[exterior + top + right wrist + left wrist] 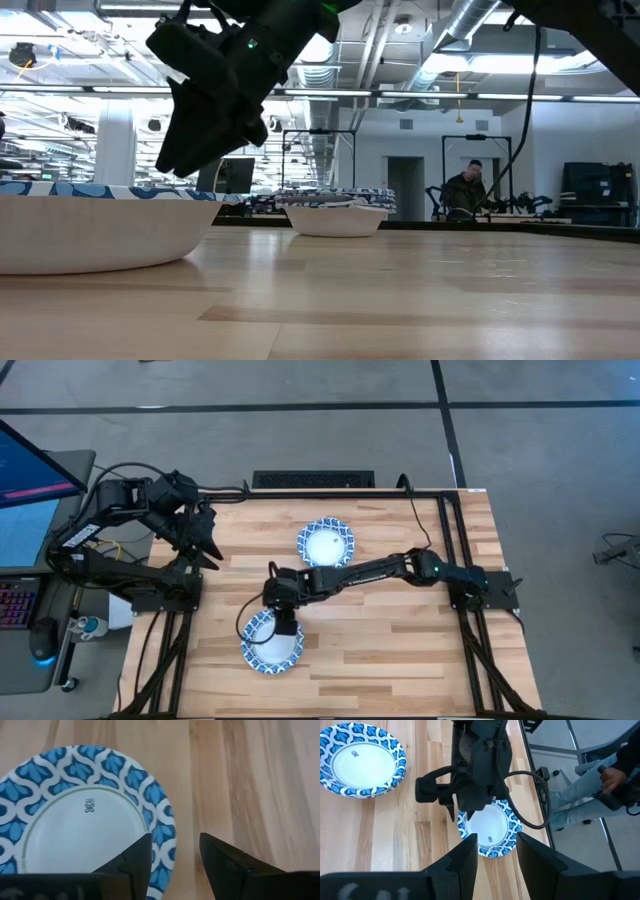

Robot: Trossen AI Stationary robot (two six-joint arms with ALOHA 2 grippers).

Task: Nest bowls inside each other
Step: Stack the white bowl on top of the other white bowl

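Two blue-and-white patterned bowls with white centres rest on their bases on the wooden table. One bowl sits toward the far middle. The other bowl sits near the front left, and it also shows in the low view and the right wrist view. My right gripper hangs open just above this near bowl's rim, one finger over the rim and one beyond it, clear of it in the low view. My left gripper waits open, raised at the table's left edge.
A black frame runs along the table's far and right edges. A monitor stands off the table's left. A seated person shows beside the table, and another person in the room beyond. Bare wood lies right of the bowls.
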